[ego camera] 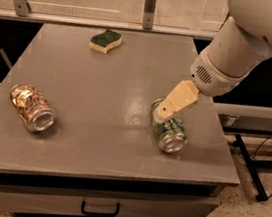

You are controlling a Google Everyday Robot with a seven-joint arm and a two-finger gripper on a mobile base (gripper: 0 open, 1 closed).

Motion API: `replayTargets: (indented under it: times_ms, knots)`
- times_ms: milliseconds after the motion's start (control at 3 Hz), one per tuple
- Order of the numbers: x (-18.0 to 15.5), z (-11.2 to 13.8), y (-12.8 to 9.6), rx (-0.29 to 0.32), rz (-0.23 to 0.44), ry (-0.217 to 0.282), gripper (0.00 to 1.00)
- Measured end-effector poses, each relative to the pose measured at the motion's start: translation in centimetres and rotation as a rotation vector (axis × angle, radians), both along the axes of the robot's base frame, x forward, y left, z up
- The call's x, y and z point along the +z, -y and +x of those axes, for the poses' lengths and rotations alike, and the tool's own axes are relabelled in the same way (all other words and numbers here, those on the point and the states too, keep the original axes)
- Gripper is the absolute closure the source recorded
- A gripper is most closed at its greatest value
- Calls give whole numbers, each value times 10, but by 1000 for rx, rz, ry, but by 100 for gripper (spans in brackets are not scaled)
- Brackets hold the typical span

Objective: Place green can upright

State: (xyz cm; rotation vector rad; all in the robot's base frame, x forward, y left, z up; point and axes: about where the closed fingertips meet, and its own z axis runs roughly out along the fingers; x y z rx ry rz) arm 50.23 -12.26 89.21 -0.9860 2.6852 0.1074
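Note:
The green can (170, 134) lies on its side at the right of the grey table (108, 91), its silver end facing the front edge. My gripper (163, 112) comes in from the upper right on the white arm (229, 58). Its cream tip sits over the can's far end, right at or just above it. I cannot tell whether it touches the can. Part of the can's far end is hidden behind the gripper.
An orange-gold can (31, 107) lies on its side at the front left. A green-and-yellow sponge (105, 41) sits at the back middle. A drawer with a handle (100, 209) is below the table front. A railing post (149, 4) stands behind the table.

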Motion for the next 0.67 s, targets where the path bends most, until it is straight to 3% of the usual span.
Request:
replayTargets:
  times_ms: [333,667]
  knots:
    - [-16,2,-19,-100,35,-3,0]
    - [-26,4,-41,-152,43,-6,0]
